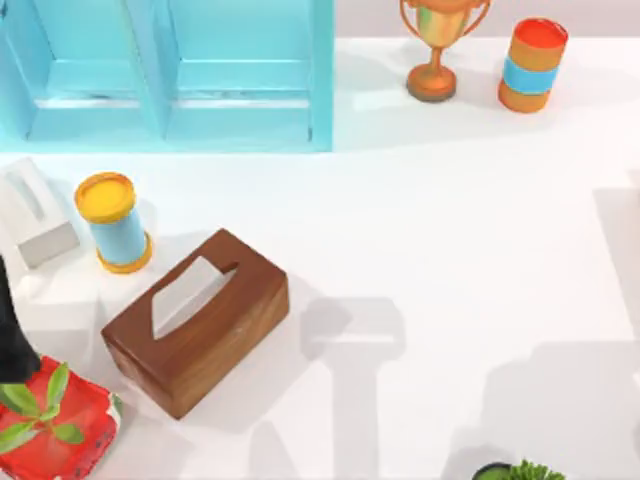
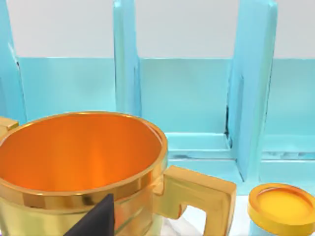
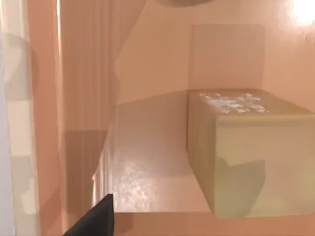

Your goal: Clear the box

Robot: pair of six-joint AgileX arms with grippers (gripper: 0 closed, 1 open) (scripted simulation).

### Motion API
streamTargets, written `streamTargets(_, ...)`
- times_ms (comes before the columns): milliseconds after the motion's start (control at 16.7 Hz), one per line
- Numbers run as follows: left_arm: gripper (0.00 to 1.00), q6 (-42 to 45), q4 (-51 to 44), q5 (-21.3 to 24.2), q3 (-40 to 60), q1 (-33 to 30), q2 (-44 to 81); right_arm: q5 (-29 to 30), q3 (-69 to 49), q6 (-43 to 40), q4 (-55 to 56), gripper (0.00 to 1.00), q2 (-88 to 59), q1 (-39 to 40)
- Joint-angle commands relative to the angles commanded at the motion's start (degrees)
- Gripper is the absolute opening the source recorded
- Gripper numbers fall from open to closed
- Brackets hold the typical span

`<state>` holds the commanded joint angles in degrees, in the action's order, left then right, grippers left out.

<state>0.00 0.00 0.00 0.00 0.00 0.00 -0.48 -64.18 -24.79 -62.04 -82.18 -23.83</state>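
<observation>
Left gripper (image 2: 96, 221): dark wedge at the very edge of the left wrist view, just in front of a gold cup (image 2: 81, 162); whether spread or pressed together cannot be told. Gold cup: orange inside, squared handle, upright, close to the lens; whether gripper touches it, cannot tell. Right gripper (image 3: 96, 219): dark wedge in the right wrist view, before peach-toned glossy surfaces and a pale olive block (image 3: 251, 152); what these are, and the grip state, cannot be told. Left arm (image 1: 12, 330): black, at the table's left edge in the top view, just above item 1. Table (image 1: 450, 250): white, items listed near edge to far edge. Item 1, red pot (image 1: 75, 435) w/ green plant (image 1: 35, 410), near-left corner. Item 2, second green plant (image 1: 525, 470), near edge, right of centre, mostly cut off. Item 3, wooden tissue box (image 1: 195, 320), set at an angle, left of centre, white tissue (image 1: 185, 295) in its slot. Item 4, yellow-lid can (image 1: 113, 222), blue body, upright, just beyond the wooden tissue box's far-left corner, apart from it. Item 5, white tissue box (image 1: 35, 215), left edge, beside the can. Item 6, blue box (image 1: 170, 70), the task's thing: far-left, w/ upright dividers forming compartments. Item 7, trophy (image 1: 437, 50), gold-orange, far edge, right of the blue box. Item 8, orange can (image 1: 532, 65) w/ blue band, far right, near the trophy, apart from it.
</observation>
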Motion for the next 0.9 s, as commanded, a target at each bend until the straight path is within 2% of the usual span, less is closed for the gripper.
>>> streamTargets(360, 1.0, 0.0, 0.0, 0.0, 0.0, 0.0, 0.0, -0.1, -9.4, -4.2, -9.3, 1.0, -10.3, -4.0)
streamTargets(720, 1.0, 0.0, 0.0, 0.0, 0.0, 0.0, 0.0, -0.1, -8.4, -4.1, -8.3, 1.0, -10.4, -3.8)
streamTargets(900, 1.0, 0.0, 0.0, 0.0, 0.0, 0.0, 0.0, -0.1, -4.1, -3.9, -2.5, 1.0, -11.9, -3.7)
